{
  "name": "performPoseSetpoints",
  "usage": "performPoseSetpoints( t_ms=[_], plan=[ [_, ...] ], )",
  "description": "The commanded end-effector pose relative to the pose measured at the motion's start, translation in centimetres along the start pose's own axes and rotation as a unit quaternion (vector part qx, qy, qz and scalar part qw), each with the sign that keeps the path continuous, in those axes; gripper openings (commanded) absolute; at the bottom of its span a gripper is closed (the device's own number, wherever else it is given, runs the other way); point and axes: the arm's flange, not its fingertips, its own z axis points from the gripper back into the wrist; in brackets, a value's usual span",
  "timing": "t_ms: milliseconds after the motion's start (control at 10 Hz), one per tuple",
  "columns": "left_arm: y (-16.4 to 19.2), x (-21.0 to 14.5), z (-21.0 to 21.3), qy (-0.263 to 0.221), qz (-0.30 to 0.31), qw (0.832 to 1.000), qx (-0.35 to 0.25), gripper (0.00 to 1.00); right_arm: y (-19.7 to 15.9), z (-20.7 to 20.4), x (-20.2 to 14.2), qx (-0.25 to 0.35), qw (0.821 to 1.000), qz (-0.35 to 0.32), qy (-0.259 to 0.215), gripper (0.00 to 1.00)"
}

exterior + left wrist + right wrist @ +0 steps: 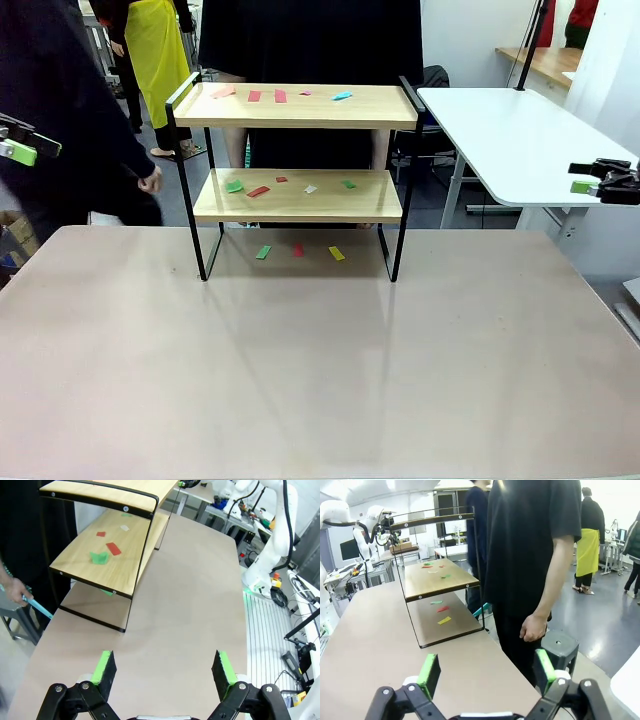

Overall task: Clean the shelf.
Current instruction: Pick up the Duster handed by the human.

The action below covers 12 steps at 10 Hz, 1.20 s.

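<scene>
The left gripper (165,667) and right gripper (487,672) are held spread, empty. The shelf (300,108) is seen well ahead, between them, littered with scraps (258,191). If the reach is misjudged, it could be struck and tipped, scraps scattered.

No text, label, brand, number or sign is legible in any view. The shelf (370,105) and the coloured scraps (258,191) on its boards carry no readable print.
</scene>
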Motion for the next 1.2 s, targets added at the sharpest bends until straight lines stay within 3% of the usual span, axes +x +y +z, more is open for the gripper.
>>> performPoseSetpoints(
  t_ms=[0, 1100],
  plan=[
    [-0.01, 0.09, -0.02, -0.001, -0.001, 1.0, -0.001, 1.0, -0.77, -0.11, 0.1, 0.001, 1.0, 0.014, -0.012, 1.0],
    [-0.01, 0.09, -0.02, -0.001, -0.001, 1.0, -0.001, 1.0, 0.0, 0.0, 0.0, 0.0, 1.0, 0.0, 0.0, 1.0]
  ],
)
